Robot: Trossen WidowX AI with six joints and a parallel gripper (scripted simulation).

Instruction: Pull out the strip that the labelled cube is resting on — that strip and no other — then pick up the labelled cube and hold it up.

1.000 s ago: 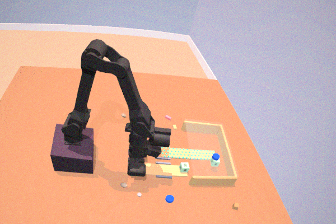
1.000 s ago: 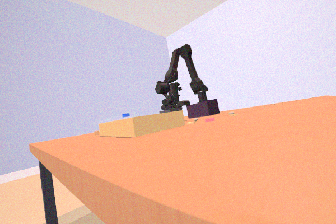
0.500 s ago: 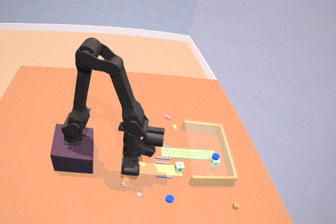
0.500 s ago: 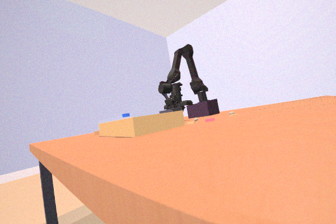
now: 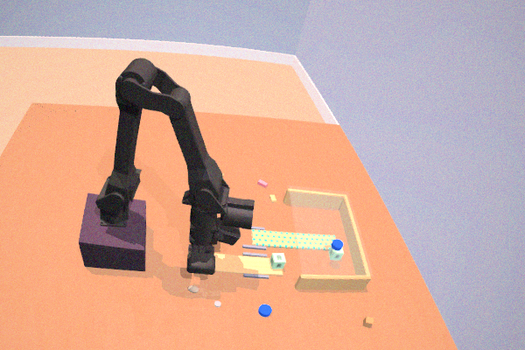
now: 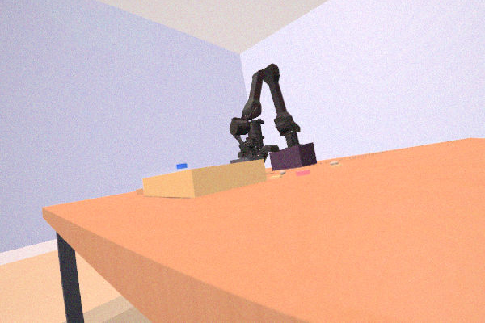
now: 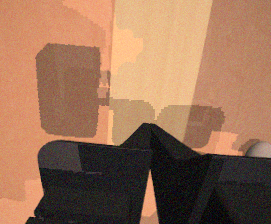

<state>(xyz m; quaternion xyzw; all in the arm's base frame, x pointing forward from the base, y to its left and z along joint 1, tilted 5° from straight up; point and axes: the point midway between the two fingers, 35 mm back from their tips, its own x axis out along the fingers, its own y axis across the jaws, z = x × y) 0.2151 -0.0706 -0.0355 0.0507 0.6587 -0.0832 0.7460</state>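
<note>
A pale green cube with a dark letter (image 5: 278,261) stands upright on the plain yellow strip (image 5: 255,264) (image 7: 161,55), near its far end. A second pale green marked cube (image 5: 336,255), with a blue cap on top, is at the far end of the dotted strip (image 5: 293,240), inside the tray's outline. My gripper (image 5: 201,266) (image 7: 148,129) is shut, pointing down at the near end of the plain strip. Its fingertips meet over the strip with no gap; the contact beneath them is hidden. Both cubes are out of the wrist view.
Thin grey rails (image 5: 255,276) flank the strips. A low-walled wooden tray (image 5: 334,282) (image 6: 226,178) is beyond them. A blue disc (image 5: 265,310), a grey pebble (image 5: 193,289) (image 7: 260,150), a white pebble (image 5: 218,304), an orange block (image 5: 368,320) and a pink block (image 5: 262,183) (image 6: 303,173) lie around.
</note>
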